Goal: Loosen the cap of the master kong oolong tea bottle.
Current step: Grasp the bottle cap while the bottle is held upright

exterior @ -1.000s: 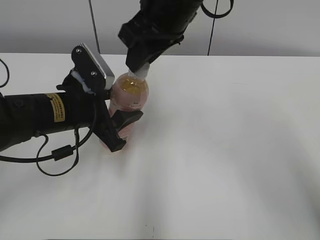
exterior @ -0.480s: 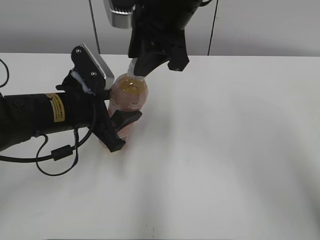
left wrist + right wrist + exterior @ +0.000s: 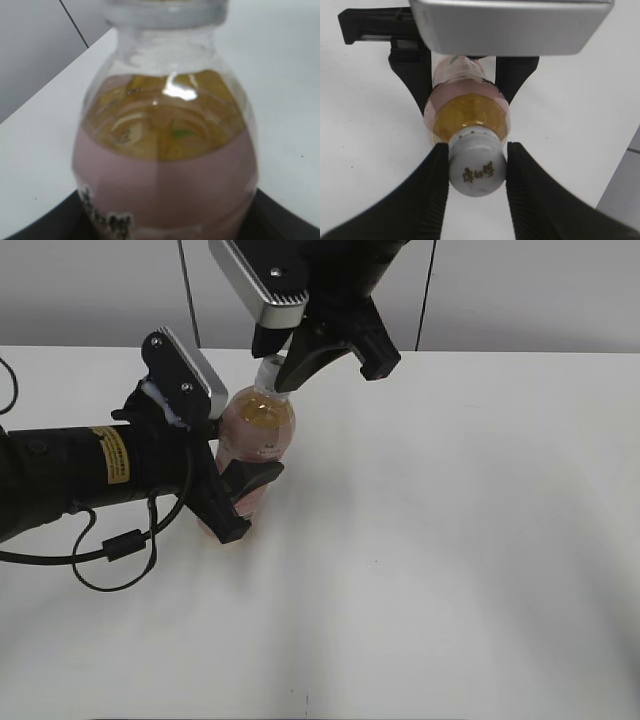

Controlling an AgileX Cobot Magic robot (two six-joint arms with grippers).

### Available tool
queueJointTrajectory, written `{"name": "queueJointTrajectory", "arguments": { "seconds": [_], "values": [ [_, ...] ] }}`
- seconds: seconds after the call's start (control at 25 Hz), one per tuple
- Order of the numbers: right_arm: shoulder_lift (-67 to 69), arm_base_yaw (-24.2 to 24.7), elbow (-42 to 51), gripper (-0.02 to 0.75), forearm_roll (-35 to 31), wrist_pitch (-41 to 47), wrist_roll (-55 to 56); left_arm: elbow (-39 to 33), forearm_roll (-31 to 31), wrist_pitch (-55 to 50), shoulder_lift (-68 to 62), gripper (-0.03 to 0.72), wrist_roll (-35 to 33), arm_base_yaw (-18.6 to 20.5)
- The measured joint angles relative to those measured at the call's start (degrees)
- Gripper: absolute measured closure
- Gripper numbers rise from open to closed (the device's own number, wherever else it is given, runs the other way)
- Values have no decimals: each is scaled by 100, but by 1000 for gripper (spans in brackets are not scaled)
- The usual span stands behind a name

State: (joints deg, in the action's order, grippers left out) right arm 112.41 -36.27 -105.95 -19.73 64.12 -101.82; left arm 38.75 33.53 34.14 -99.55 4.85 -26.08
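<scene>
The master kong oolong tea bottle [image 3: 258, 435] is held tilted over the white table, with amber tea above a pink label. My left gripper [image 3: 238, 502] is shut on its lower body; in the left wrist view the bottle [image 3: 165, 165] fills the frame, with dark fingers [image 3: 35, 230] at the bottom corners. My right gripper [image 3: 274, 375] comes down from above and is shut on the white cap [image 3: 269, 373]. In the right wrist view the cap [image 3: 477, 167], with its dark mark on top, sits pinched between both black fingers [image 3: 432, 192], and the bottle [image 3: 467, 112] is below it.
The white table [image 3: 450, 540] runs wide to the right and front of the bottle. A grey wall stands behind it. The left arm's black cable [image 3: 120, 550] loops on the table at the left. The left wrist's silver camera housing [image 3: 510, 25] shows beside the bottle.
My right wrist has turned about the cap, swinging its silver camera housing round to the upper left. The bottle and my left gripper have stayed in place.
</scene>
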Motion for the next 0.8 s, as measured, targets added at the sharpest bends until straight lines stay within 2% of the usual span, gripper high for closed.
{"name": "queueJointTrajectory", "arguments": {
  "seconds": [0.36,0.8],
  "values": [
    [0,0,0,467,-264,5,19,0,0,11,0,281,0,0],
    [0,0,0,464,-350,82,1013,0,45,37,0,281,-6,0]
  ]
}}
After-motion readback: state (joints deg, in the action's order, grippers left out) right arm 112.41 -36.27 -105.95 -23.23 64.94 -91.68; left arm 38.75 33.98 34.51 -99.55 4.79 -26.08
